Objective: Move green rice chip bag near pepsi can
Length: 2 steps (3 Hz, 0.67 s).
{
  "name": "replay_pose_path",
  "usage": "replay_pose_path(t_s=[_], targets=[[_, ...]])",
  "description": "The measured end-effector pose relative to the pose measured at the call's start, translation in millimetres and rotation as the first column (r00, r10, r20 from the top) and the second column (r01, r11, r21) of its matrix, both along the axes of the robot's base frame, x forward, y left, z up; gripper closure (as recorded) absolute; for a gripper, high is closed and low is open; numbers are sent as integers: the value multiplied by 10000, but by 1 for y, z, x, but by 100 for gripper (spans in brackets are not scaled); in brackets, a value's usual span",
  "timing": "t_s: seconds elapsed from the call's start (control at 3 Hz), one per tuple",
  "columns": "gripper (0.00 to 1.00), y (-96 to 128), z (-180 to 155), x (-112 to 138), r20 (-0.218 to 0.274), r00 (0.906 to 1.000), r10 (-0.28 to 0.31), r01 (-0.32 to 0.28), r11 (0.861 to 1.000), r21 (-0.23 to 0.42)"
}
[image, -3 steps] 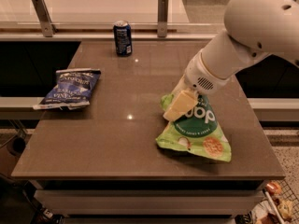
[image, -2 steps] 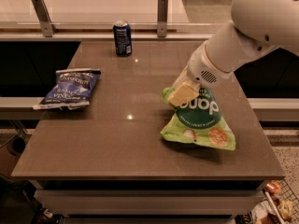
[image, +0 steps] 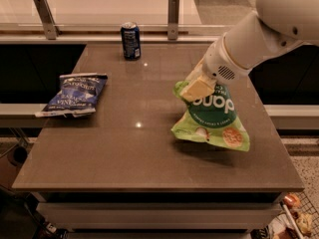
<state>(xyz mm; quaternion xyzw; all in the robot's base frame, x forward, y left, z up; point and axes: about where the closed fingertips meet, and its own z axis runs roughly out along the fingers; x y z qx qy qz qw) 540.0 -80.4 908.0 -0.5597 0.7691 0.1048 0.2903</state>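
- On the right half of the table, I have the gripper [image: 197, 87] at the top-left corner of the green rice chip bag [image: 213, 117]: large, crinkly, light-green foil with a dark green circle, white lettering and round cracker pictures.
- Its pale fingers [image: 195, 89] are pinched together on the bag's upper edge.
- White arm [image: 249, 39] comes in from the upper right, above the bag.
- Bag hangs tilted from the grip, print facing me, its lower edge low over the brown tabletop [image: 124, 153] with a shadow just beneath. I can't tell whether that edge touches.
- Pepsi can [image: 130, 40], small dark blue with a silver top, stands upright near the back edge, left of centre, well apart from the bag.
- Smaller dark blue chip bag [image: 74, 94] lies flat at the left edge, well apart from both.
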Motion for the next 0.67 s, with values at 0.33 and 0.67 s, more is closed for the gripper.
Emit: replay_pose_path(t_s=[0.33,0.67], targets=[[100,-7,20,9,291,9995,-74,79,9998,-176],[100,-16,55,28,761,9969,-179,223,9981,-572]])
